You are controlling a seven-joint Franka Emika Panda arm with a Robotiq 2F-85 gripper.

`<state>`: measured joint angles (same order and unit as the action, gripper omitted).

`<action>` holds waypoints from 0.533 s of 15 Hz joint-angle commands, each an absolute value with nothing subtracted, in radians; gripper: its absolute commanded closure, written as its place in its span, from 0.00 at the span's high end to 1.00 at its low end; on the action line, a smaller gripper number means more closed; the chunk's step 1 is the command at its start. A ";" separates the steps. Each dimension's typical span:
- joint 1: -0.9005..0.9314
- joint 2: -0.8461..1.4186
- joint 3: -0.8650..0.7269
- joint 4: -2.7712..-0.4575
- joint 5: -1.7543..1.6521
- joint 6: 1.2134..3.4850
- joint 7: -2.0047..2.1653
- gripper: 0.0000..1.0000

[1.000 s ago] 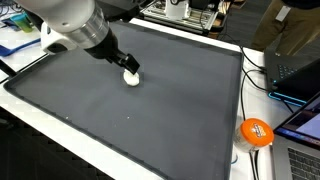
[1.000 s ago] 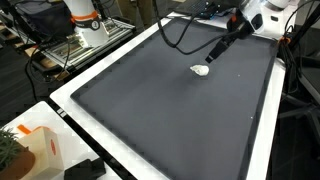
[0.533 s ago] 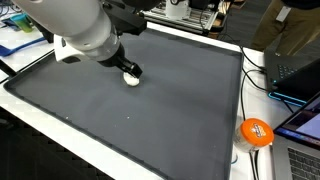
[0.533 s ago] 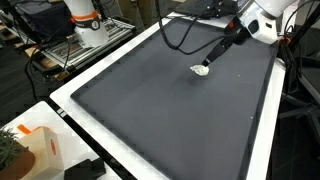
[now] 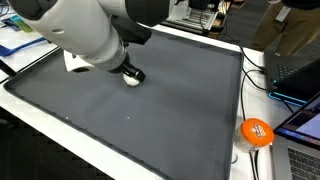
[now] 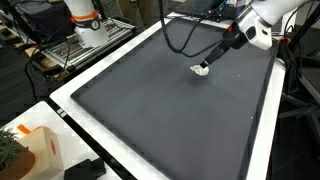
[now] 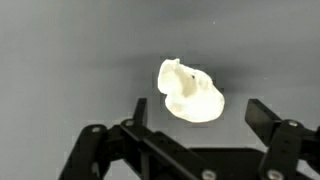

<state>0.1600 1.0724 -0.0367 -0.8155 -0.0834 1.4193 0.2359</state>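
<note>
In an exterior view, a carton [image 6: 38, 148] sits at the lower left on a white table separate from the mat's; what it holds does not show. The mat is bare and dark across the middle of the frame, leaving broad room to the left of and below the lump [image 6: 200, 71], which lies on it at the upper right, well in from every edge. The gripper [image 6: 206, 66] comes down on the lump from the upper right. In an exterior view from the opposite side, the lump [image 5: 131, 79] lies left of center under the gripper [image 5: 131, 72]. Bare mat [image 5: 170, 120] stretches right to the rim, where a jar with an orange lid [image 5: 256, 131] rests off the mat at the lower right. In the wrist view, the lump [image 7: 190, 90] lies at center. The gripper [image 7: 197, 103] is spread, its fingers [image 7: 262, 112] standing clear on either side, the lump between them and a little above their tips.
</note>
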 commanded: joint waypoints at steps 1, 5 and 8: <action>0.161 1.146 -0.048 -0.724 -0.090 1.380 0.248 1.00; 0.162 1.179 -0.059 -0.684 -0.088 1.356 0.251 1.00; 0.161 1.195 -0.061 -0.661 -0.084 1.339 0.251 1.00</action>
